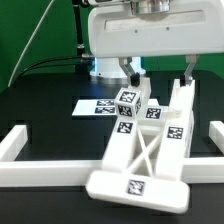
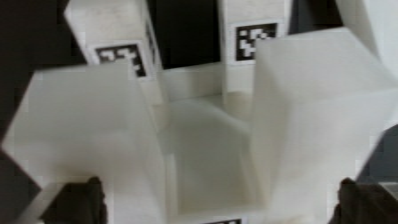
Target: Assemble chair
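The chair (image 1: 145, 140) is held at a tilt above the black tabletop (image 1: 40, 110), its wide end touching the border rail (image 1: 40, 165). The end effector (image 1: 160, 72) grips its far end, fingers (image 2: 75, 200) spread around the posts. Descending off-centre could skew the chair. The marker board (image 1: 95, 104) sits just behind; the exterior view's left is open.

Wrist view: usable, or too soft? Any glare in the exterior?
Wrist view: the chair assembly fills the frame, soft and overexposed, edges blurred; tags still readable; fingertips dark at the frame edge. Exterior view: sharper, black table contrasts well, marker board slightly washed out.
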